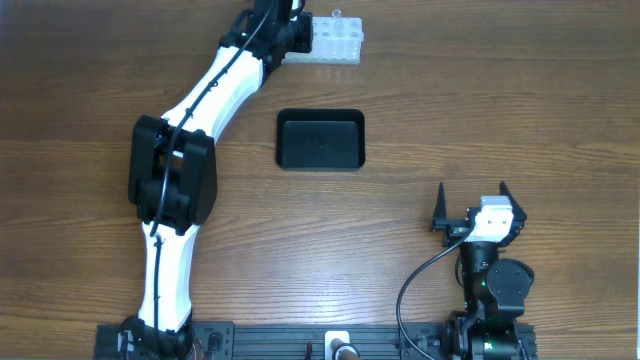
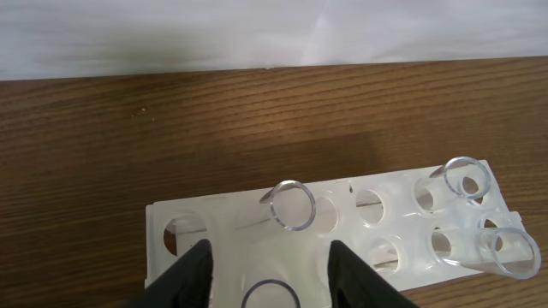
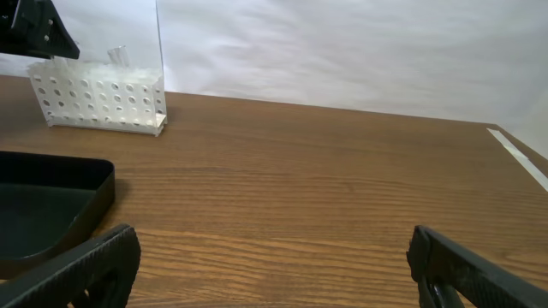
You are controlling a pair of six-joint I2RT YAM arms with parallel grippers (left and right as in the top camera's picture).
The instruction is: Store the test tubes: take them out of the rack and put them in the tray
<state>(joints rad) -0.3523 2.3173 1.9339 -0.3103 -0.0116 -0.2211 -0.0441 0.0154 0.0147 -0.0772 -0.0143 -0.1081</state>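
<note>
A white translucent rack (image 1: 337, 42) stands at the table's far edge. Clear test tubes stand upright in it: one (image 2: 293, 205) near its middle and two (image 2: 467, 177) (image 2: 511, 251) at one end. My left gripper (image 2: 270, 275) is at the rack, open, its fingers either side of another tube's rim (image 2: 269, 297) without touching it. The black tray (image 1: 320, 139) lies mid-table, its inside plain black. My right gripper (image 1: 472, 208) hovers open near its base, nothing between its fingers (image 3: 77, 265). The right wrist view shows the rack (image 3: 98, 98) far off and the tray nearer.
The left arm (image 1: 190, 150) stretches diagonally across the table's left half. Bare wooden table (image 1: 500, 100) lies between the tray and the right arm. A white wall (image 2: 257, 34) rises just behind the rack.
</note>
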